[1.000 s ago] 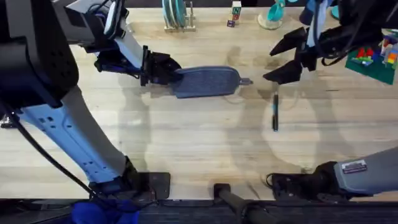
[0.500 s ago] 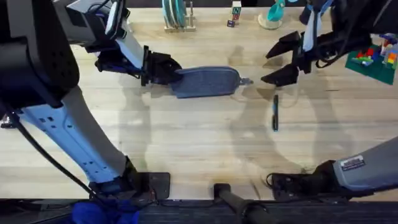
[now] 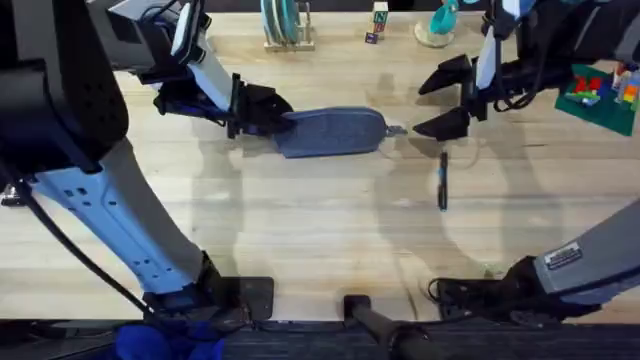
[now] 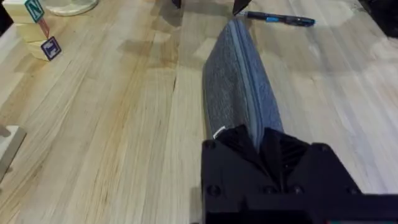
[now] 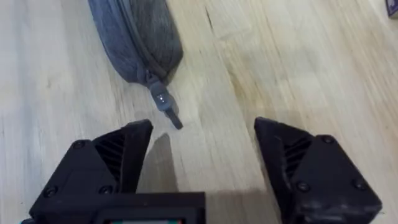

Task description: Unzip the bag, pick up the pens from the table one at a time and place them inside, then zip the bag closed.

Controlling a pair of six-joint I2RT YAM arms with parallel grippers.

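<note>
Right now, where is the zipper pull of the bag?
In the overhead view the zipper pull lies on the table at the bag's right end, just short of the open right tool, with the pen nearby.

1 bag, 1 pen, 1 table.

i see the blue-grey fabric pouch lying lengthwise on the light-wood table, zipper apparently fully closed, its small metal pull sticking out flat at one end. a thin dark pen lies just beside that end, apart.
</note>
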